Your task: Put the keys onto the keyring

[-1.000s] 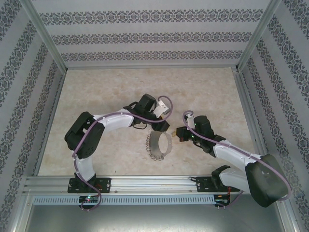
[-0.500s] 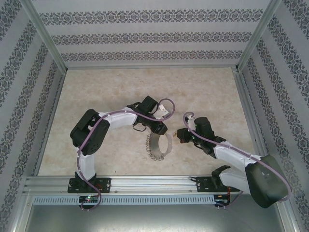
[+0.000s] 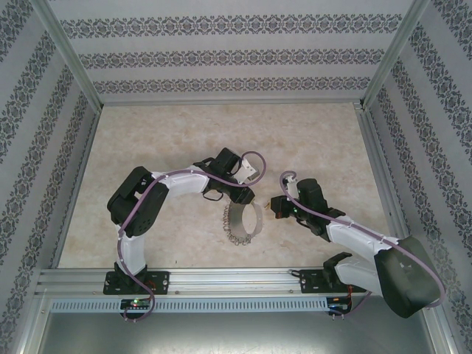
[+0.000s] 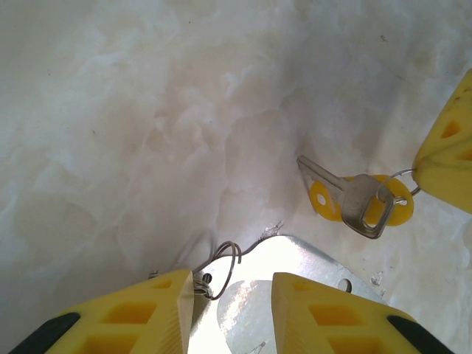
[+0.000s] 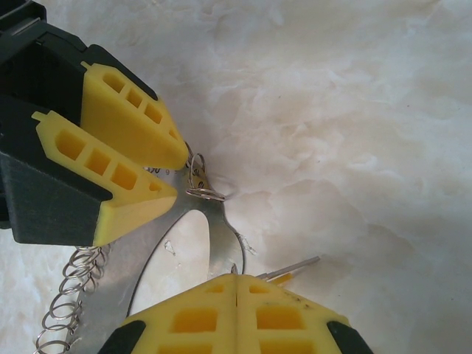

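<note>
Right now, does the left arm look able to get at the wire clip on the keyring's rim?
Probably yes. The wire clip on the keyring lies right at the parted fingertips of the left gripper, with nothing between. The right gripper, shut on the key, sits off to one side.

A pale cream surface [image 3: 184, 140] with cloudy marble veining spreads across the enclosure; close up its finish looks smooth and faintly glossy; three walls [image 3: 221, 59] stand around it, papered in white with grey bands of ornamental damask; slanted aluminium posts [image 3: 70, 63] run up the two far corners; a ribbed aluminium rail [image 3: 221, 279] lies along the near edge; just below it runs a slotted white strip [image 3: 221, 304], then a plain grey floor [image 3: 221, 335].
</note>
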Controlling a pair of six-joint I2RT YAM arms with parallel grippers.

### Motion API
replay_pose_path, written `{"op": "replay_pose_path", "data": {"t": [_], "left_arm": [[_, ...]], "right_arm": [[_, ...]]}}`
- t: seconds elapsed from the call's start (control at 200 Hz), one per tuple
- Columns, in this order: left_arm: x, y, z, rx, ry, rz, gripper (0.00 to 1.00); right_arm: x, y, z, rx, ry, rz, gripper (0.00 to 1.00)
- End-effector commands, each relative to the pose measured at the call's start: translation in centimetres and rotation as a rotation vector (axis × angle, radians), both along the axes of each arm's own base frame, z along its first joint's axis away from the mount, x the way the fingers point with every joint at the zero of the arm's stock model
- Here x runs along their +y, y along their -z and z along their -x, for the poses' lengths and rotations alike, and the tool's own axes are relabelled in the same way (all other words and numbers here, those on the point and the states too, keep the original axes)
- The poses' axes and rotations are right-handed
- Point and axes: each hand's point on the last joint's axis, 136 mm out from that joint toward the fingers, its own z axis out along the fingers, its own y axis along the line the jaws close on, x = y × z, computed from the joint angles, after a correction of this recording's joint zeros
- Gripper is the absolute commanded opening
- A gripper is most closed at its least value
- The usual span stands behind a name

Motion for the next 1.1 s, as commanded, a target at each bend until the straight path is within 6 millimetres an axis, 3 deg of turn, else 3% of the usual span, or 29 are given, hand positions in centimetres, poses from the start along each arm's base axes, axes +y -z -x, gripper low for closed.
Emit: {"op": "replay_pose_path", "data": {"t": [0.0, 0.6, 0.889, 1.094], "left_arm": [[-0.2, 0.5, -0.4, -0.007, -0.005, 0.003, 0.33], [0.0, 2.1, -0.5, -0.016, -0.019, -0.013, 0.32], [0.0, 2.7, -0.7, -0.054, -0.028, -0.03, 0.23], [-0.1, 2.7, -0.1, -0.089, -0.008, -0.042, 0.26]], "right_arm": [[-0.3, 0.0, 0.1, 0.002, 0.015, -0.005, 0.0], [-0.3, 0.1, 0.0, 0.005, 0.014, -0.007, 0.0], [-0.4, 0.0, 0.0, 0.004, 0.017, -0.01, 0.0], [-0.4, -0.1, -0.1, 0.004, 0.018, -0.009, 0.0]]}}
